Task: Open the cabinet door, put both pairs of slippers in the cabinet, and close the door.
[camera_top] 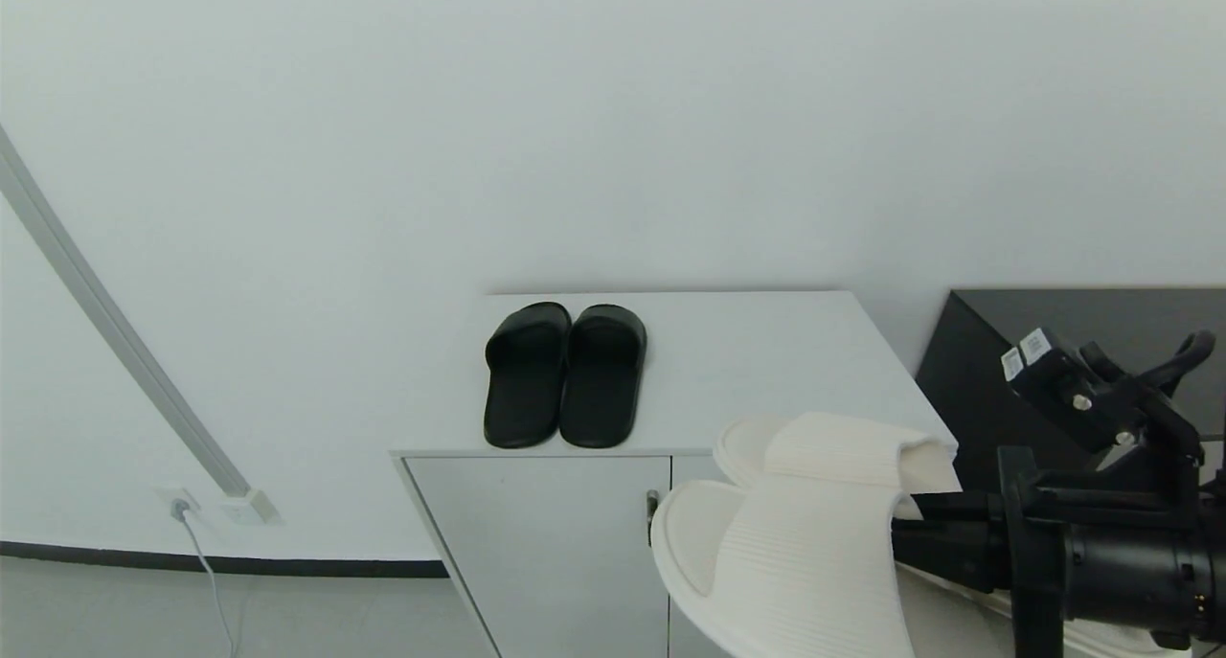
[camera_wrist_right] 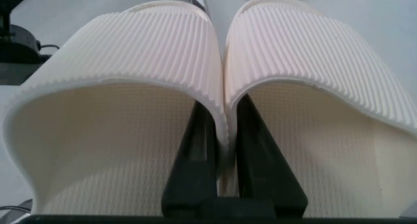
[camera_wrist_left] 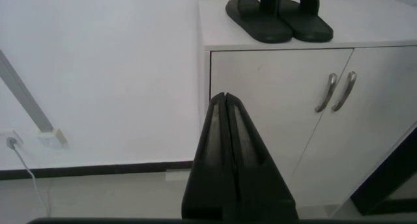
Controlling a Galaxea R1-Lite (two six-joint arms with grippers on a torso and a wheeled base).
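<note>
Now: white slippers point(camera_top: 805, 533) gripped, cabinet point(camera_top: 536, 543) shut

My right pincer point(camera_wrist_right: 223, 120) is clenched on the white slippers, one finger under each strap. It squeezes the inner strap walls together so one grasp carries both. My left pincer point(camera_wrist_left: 225, 152) is clamped on nothing, low, facing the handles point(camera_wrist_left: 326, 94), likely free for opening. Black slippers point(camera_top: 565, 375) sit side by side on the top surface point(camera_top: 766, 351). Count: two pairs, four slippers; two doors point(camera_wrist_left: 273, 120), both shut; two handles.
</note>
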